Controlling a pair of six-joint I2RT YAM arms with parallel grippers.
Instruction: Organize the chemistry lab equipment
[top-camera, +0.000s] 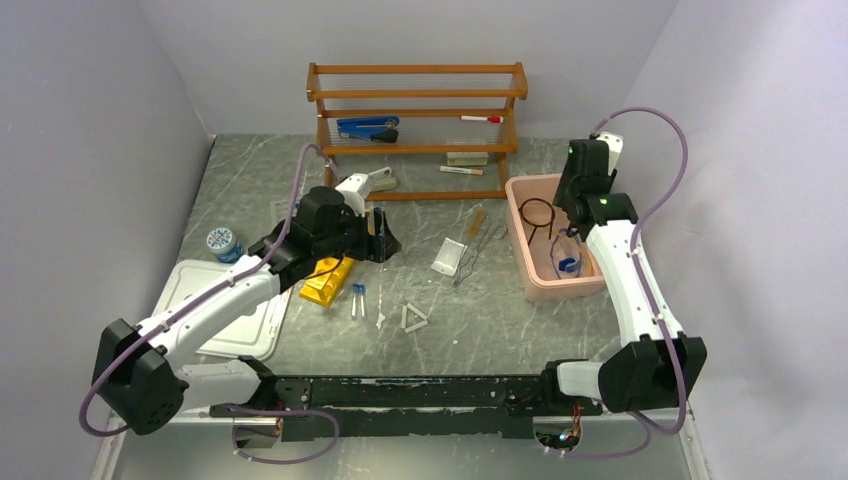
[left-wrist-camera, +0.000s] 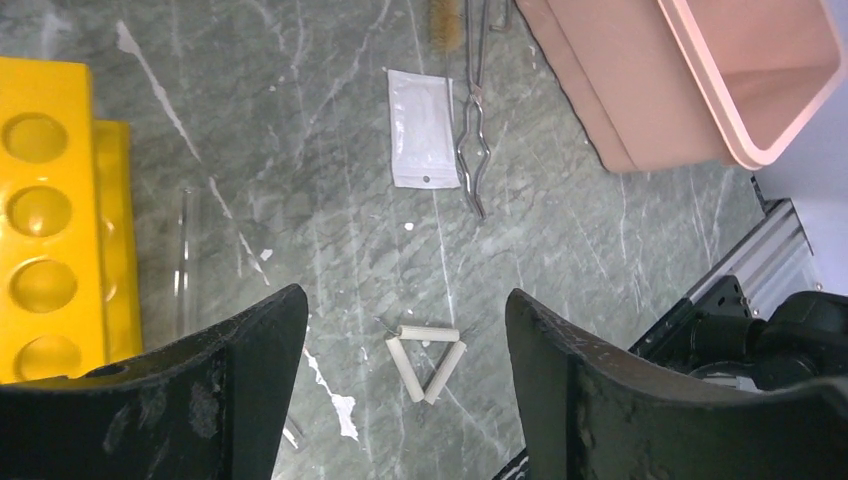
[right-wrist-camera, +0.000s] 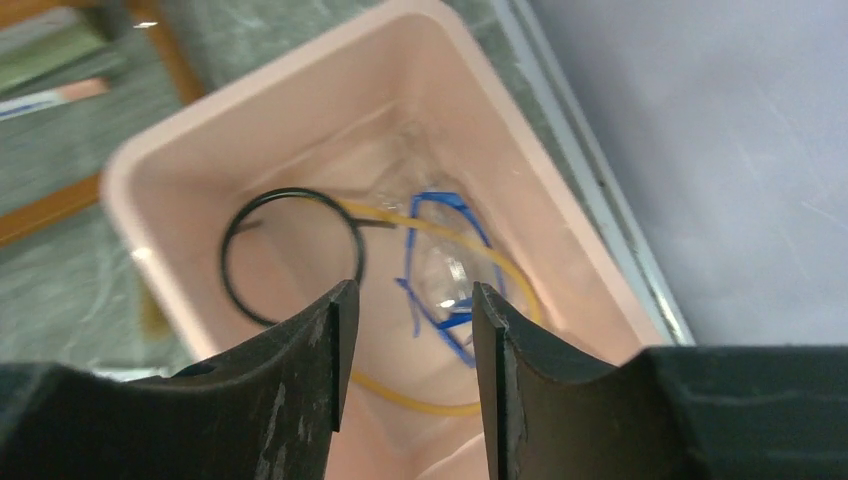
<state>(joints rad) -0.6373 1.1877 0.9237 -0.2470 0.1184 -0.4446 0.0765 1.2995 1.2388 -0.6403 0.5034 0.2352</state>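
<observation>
Blue stapler (top-camera: 365, 127) on wooden shelf (top-camera: 420, 94)

Robot lab test bench: marble-patterned table (top-camera: 500, 330), plain walls (top-camera: 100, 100).

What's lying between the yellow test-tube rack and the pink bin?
Top view shows it: two blue-capped tubes, the white triangle, the clear bag and metal tongs lie between the yellow rack and pink bin.
</observation>
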